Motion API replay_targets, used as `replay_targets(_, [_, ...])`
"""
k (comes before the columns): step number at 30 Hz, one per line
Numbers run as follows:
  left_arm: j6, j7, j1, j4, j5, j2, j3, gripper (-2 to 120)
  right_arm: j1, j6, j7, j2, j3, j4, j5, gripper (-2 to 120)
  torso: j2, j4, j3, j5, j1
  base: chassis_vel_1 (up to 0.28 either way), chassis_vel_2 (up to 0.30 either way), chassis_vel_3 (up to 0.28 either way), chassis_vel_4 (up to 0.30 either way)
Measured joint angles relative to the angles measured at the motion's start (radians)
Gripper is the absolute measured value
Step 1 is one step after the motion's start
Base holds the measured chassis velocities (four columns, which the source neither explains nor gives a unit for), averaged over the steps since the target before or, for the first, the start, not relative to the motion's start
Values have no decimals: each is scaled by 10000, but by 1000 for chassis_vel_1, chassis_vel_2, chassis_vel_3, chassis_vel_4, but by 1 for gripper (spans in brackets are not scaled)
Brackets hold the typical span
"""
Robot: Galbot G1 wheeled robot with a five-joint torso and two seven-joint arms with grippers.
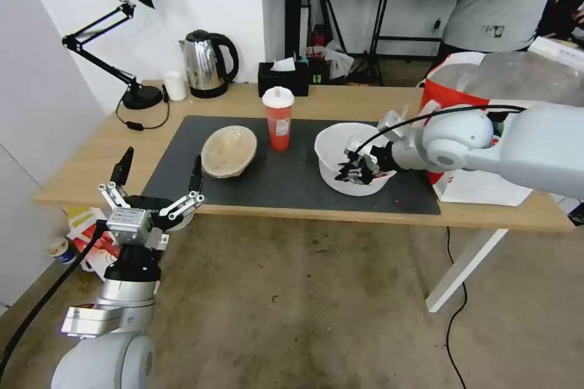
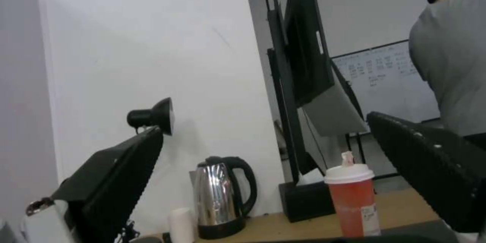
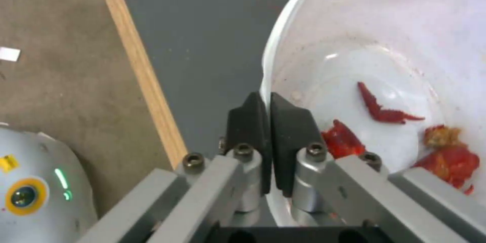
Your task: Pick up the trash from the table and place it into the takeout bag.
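Long light-wood table (image 1: 365,103) with its dark grey mat (image 1: 292,188): I have the big bowl by its rim.

My right gripper (image 3: 268,121) is clamped on the near rim of the large white round plastic bowl (image 3: 385,45) of red crayfish scraps, one pad inside, one outside. I'd lift level so nothing spills, then swing to the white-and-red takeout bag (image 1: 456,94) just beside it. My left gripper (image 1: 159,175) hangs spread wide and empty off the table's front edge.

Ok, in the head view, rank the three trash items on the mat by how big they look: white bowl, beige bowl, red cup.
1. White bowl, held at its rim by the right end effector.
2. Beige bowl, tilted, so its true size is unsure.
3. Red cup, narrowest; it stands slightly farther back.
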Motion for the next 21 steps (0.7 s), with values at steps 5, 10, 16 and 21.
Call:
replay_targets(5, [2,5,-16,26,3,0,54,100,-100,45,1,248,0,156,-14,0,1,1,-1,0,0,0,0,0,0])
replay_targets(10, [2,23,-14,62,16,10,99,100,-355,74,1,573,26,430,-50,0,1,1,-2,-1,-2,0,0,0,0])
replay_targets(16, [-1,30,-2,58,15,36,85,100,-324,49,-25,712,-69,519,-64,0,-2,0,2,1,0,0,0,0,0])
replay_targets(21, [-5,34,-4,32,7,42,85,100,-202,40,-34,733,-112,614,-49,0,-2,1,1,0,-1,0,0,0,0])
